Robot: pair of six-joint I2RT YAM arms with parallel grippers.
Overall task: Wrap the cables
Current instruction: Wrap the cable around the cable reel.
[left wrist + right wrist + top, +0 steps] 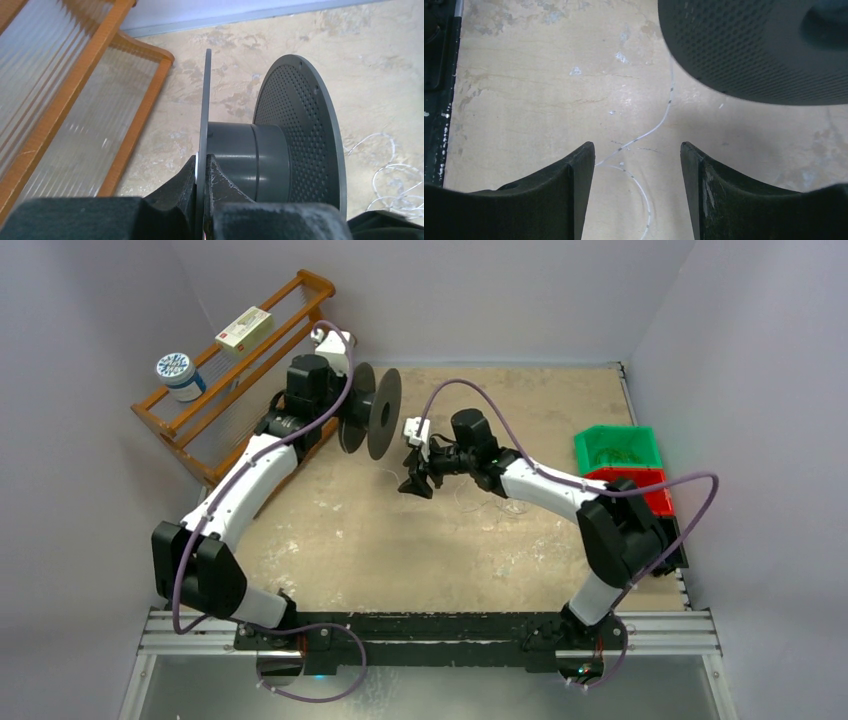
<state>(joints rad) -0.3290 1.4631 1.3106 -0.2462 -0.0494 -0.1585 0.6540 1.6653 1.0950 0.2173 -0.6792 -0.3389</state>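
A dark grey spool (370, 412) with two round flanges is held on its side over the table's back left. My left gripper (204, 162) is shut on the thin near flange (206, 100), beside the hub (250, 155). My right gripper (636, 147) hangs open just right of the spool, above the table (330, 530). One strand of the thin whitish cables (651, 131) lies on the table under the gap between its fingers and runs up under the perforated flange (749, 45). More loose loops of cable (385, 175) lie on the table by the right arm (540, 490).
A wooden rack (230, 380) leans against the left wall behind the left arm and carries a white box (245, 328) and a jar (178, 375). A green bin (617, 448) and a red bin (640, 490) stand at the table's right edge.
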